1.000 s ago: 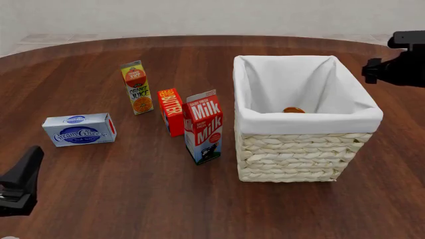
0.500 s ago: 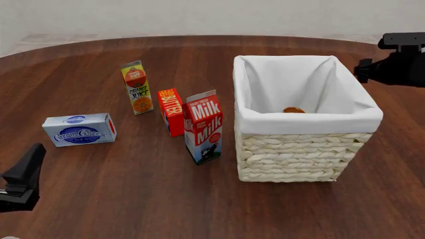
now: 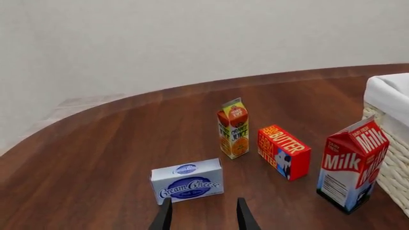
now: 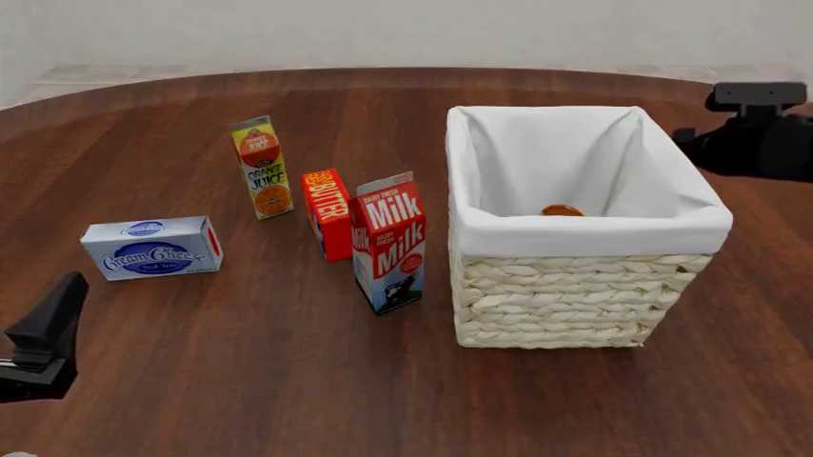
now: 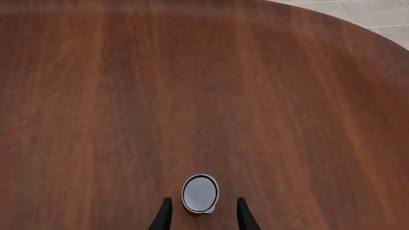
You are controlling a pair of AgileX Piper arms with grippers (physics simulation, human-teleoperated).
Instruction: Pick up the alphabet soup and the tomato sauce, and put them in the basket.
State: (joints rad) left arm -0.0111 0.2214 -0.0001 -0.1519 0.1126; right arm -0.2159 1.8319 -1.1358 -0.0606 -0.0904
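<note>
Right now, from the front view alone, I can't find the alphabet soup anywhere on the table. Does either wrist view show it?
Observer: Yes. The right wrist view shows a small can with a silver-grey top, presumably the alphabet soup, upright on the table. It is seen from above, so its label is hidden.
Operator: Is the right gripper on it?
Observer: The right gripper is open, one finger on each side of the can, with a gap on both sides.
Operator: And the left gripper?
Observer: The left gripper is open and holds nothing. The cream cheese box lies just beyond its fingertips.
</note>
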